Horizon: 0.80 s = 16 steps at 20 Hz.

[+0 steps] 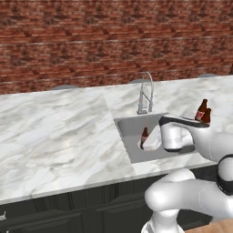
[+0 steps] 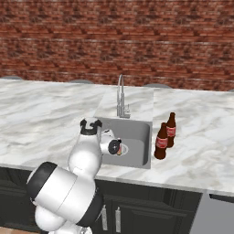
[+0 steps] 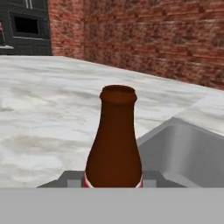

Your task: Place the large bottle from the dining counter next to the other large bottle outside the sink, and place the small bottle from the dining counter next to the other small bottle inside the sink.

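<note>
I'm holding the small bottle (image 3: 114,144) in the gripper (image 1: 146,142), jaws clamped on it, and it is hanging inside the sink (image 1: 127,129) at the basin's left part, neck (image 1: 144,132) upright. The tap (image 1: 146,93) is standing at the sink's far edge. Out on the marble counter (image 2: 192,151), just right of the sink, the two large bottles (image 2: 161,141) (image 2: 171,130) are standing side by side, almost touching.
</note>
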Motion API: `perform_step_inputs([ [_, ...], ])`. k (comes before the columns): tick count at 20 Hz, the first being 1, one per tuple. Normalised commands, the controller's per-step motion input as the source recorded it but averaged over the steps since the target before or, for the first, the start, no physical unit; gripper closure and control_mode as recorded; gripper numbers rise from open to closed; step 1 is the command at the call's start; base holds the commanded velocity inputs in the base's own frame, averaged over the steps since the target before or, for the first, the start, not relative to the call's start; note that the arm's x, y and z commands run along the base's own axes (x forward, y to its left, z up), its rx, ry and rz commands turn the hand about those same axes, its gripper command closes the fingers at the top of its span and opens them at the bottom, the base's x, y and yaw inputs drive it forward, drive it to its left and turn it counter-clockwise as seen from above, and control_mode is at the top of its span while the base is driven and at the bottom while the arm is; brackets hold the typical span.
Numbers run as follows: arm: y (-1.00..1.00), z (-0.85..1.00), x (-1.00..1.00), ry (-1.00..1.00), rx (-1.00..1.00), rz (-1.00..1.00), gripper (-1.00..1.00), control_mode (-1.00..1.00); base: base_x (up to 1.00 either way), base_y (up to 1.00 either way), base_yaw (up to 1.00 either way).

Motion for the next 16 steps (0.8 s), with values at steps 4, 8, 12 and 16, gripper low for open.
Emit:
perform_step_inputs([
  [4, 0.00, -0.28, 0.13, 0.00, 0.00, 0.04, 1.00, -1.00, 0.00, 0.00, 0.00],
  [8, 0.00, -0.32, 0.16, 0.00, 0.00, 0.04, 1.00, -1.00, 0.00, 0.00, 0.00],
  [12, 0.00, -0.37, 0.24, 0.00, 0.00, 0.04, 1.00, -1.00, 0.00, 0.00, 0.00],
  [16, 0.00, -0.37, 0.25, 0.00, 0.00, 0.03, -1.00, -1.00, 0.00, 0.00, 0.00],
])
